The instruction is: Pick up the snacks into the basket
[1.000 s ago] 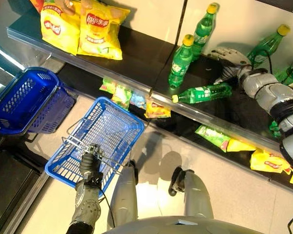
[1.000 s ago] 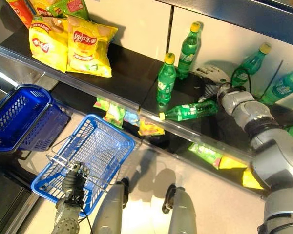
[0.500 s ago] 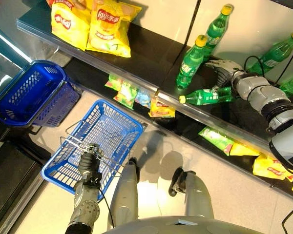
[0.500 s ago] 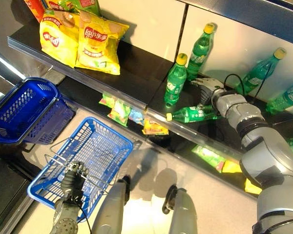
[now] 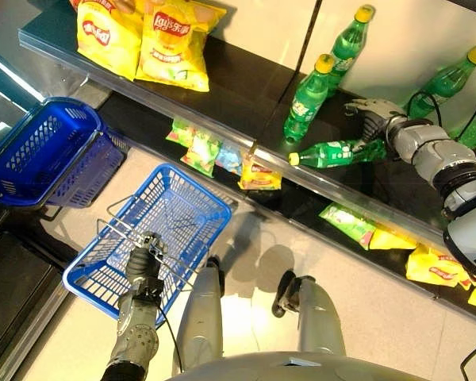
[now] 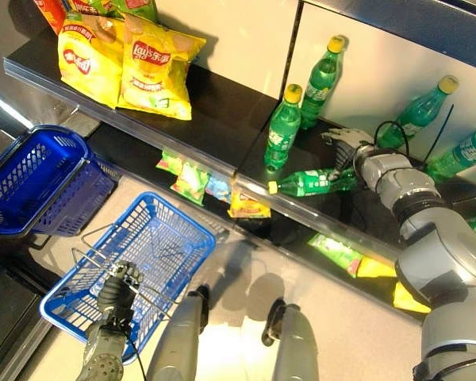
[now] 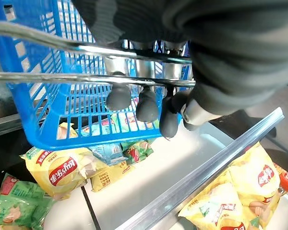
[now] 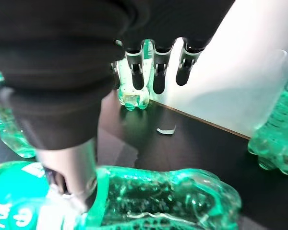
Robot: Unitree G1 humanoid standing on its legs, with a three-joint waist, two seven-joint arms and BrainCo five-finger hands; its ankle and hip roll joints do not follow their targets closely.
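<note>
Black shelf (image 5: 222, 75) carrying yellow snack bags (image 5: 171, 41) and green bottles (image 5: 309, 98). Left hand (image 5: 143, 258) curled round blue basket's (image 5: 170, 208) wire handle (image 7: 86, 79); right hand (image 5: 374, 119), fingers relaxed, touching fallen bottle (image 5: 333, 152).

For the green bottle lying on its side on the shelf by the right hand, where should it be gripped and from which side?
Probably round the mid-body of the lying bottle, coming down from above with fingers across its axis. It lies along the shelf front edge, cap toward the two upright bottles, so an end-on approach is crowded. The right hand hovers by its base end, fingers open. The left hand holds the basket handle.
</note>
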